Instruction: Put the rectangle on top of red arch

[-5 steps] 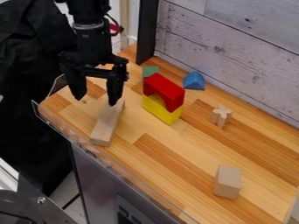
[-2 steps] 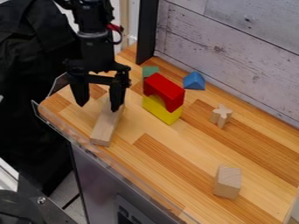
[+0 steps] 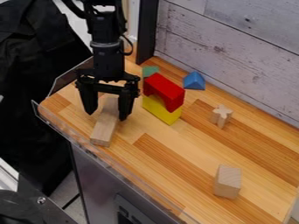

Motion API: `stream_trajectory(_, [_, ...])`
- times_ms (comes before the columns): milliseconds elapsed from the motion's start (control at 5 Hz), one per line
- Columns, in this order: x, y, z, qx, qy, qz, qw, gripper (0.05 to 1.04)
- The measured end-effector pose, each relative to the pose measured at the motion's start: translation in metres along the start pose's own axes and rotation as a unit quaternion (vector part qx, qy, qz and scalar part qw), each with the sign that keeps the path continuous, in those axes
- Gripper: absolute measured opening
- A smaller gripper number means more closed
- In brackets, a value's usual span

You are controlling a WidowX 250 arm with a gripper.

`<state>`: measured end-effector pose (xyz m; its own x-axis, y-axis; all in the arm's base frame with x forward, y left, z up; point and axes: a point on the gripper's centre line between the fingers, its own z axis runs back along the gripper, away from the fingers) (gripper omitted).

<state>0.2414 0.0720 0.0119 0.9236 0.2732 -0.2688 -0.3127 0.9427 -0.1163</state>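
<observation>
My black gripper hangs at the upper left of the work surface with its fingers spread apart. The long wooden rectangle lies flat below it, its far end between the two fingers and partly behind the gripper. Whether a finger touches the wood I cannot tell. To the right of the gripper, the red arch rests on top of a yellow block.
A green block and a blue triangular block sit behind the arch. Farther right are a small wooden X-shaped piece and a wooden block. A whitewashed plank wall borders the wooden counter.
The gripper has moved right and a little down in the view, so its open fingers now stand on either side of the rectangle. The blocks have kept their places.
</observation>
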Motion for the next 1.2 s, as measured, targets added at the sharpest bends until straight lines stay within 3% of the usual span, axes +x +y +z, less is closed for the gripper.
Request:
stream_trajectory(400, [0.001,0.001,-0.013,-0.004,0.008,0.013,0.9999,0.951])
stream_trajectory(600, [0.004,0.004,-0.017,-0.005,0.006,0.030,0.9995,0.657])
stream_trajectory(800, [0.005,0.005,-0.017,-0.007,0.003,0.031,0.9995,0.543])
stream_trajectory(1000, [0.002,0.005,-0.016,-0.003,0.005,0.042,0.9991,0.543])
stream_trajectory(1200, [0.001,0.003,0.015,0.011,-0.040,0.079,0.9960,0.543])
